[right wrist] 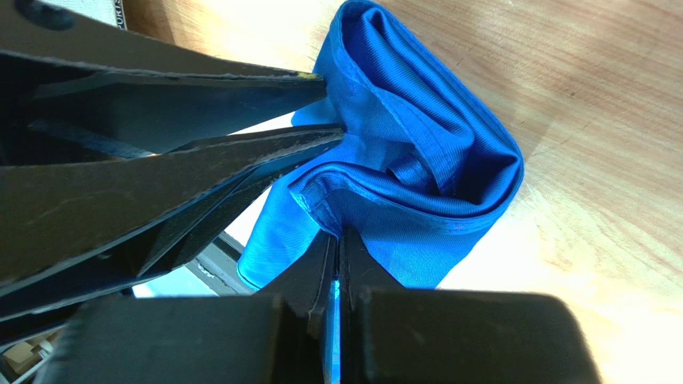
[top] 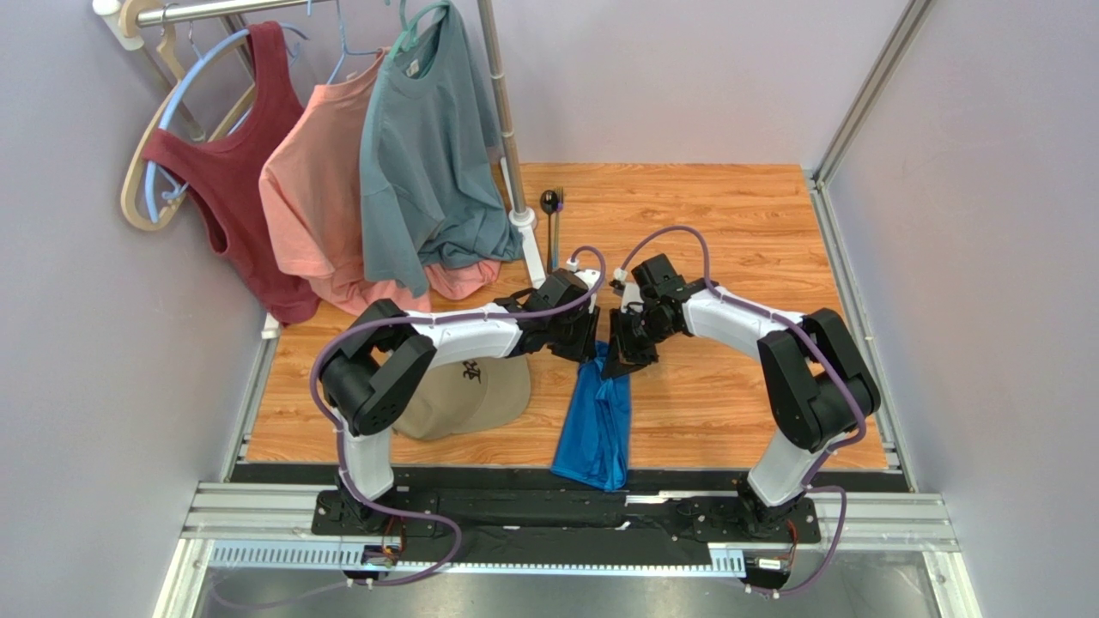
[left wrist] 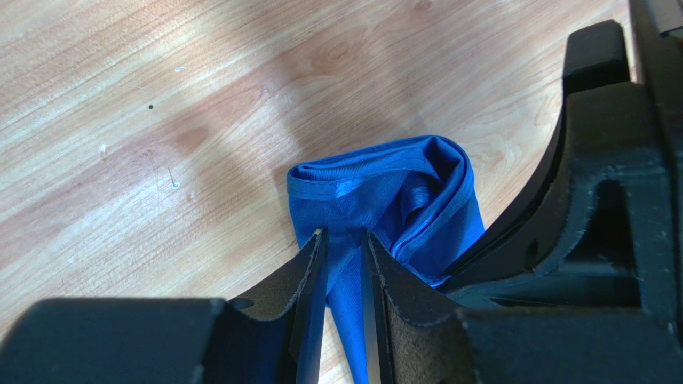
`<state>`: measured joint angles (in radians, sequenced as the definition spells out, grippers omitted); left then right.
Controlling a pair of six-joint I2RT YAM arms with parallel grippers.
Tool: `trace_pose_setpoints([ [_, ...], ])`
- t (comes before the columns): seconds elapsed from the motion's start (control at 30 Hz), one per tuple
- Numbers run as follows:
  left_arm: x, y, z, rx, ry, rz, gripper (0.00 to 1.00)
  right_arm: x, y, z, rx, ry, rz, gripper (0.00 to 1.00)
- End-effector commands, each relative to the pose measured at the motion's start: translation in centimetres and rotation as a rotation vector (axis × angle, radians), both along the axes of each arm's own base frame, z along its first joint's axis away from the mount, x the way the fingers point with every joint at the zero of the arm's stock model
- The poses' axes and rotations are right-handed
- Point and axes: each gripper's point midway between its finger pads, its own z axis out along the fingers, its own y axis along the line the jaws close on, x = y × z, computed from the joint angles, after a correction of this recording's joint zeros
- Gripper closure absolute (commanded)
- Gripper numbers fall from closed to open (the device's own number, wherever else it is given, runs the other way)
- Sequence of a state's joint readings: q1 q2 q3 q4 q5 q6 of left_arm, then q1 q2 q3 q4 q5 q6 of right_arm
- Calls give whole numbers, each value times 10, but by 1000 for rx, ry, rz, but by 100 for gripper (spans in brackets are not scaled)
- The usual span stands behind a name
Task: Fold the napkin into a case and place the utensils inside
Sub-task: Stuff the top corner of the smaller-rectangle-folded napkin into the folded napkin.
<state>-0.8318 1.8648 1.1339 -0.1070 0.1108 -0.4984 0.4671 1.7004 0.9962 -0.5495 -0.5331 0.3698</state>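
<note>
napkin (left wrist: 385,192): thin blue cloth, fine weave, slight sheen, stitched hem
table (top: 722,232): wood-grain top, smooth, satin
left gripper fingers (left wrist: 280,292): black, matt, rough-cut edges
rack pole (top: 498,77), 11 o'clock: shiny metal
cap (top: 471,393), 8 o'clock: tan cloth, matt

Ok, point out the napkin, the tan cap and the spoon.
napkin (top: 595,431), top view, middle of the blue cloth
cap (top: 475,399), top view, its tan crown
spoon (top: 551,201), top view, its black bowl
</note>
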Motion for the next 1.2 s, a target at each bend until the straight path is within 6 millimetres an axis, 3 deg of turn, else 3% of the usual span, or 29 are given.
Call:
trace_pose_setpoints([
  [0.0, 4, -9, 10, -15, -29, -28, 70, 6, 9, 6, 28, -8, 3, 100],
  [0.23, 4, -9, 2, 12, -25, -40, 73, 6, 9, 5, 25, -1, -3, 100],
  [0.57, 6, -11, -2, 34, -41, -63, 100, 7, 10, 5, 27, -2, -5, 100],
  [0.67, 5, -12, 5, 22, -41, -62, 100, 5, 9, 4, 20, 8, -6, 100],
  [0.93, 1, -19, 50, -35, -51, -97, 100, 5, 6, 4, -13, 25, -7, 100],
  [1.17, -8, -19, 43, -41, -16, -120, 100, 6, 4, 1, -59, 62, -26, 100],
])
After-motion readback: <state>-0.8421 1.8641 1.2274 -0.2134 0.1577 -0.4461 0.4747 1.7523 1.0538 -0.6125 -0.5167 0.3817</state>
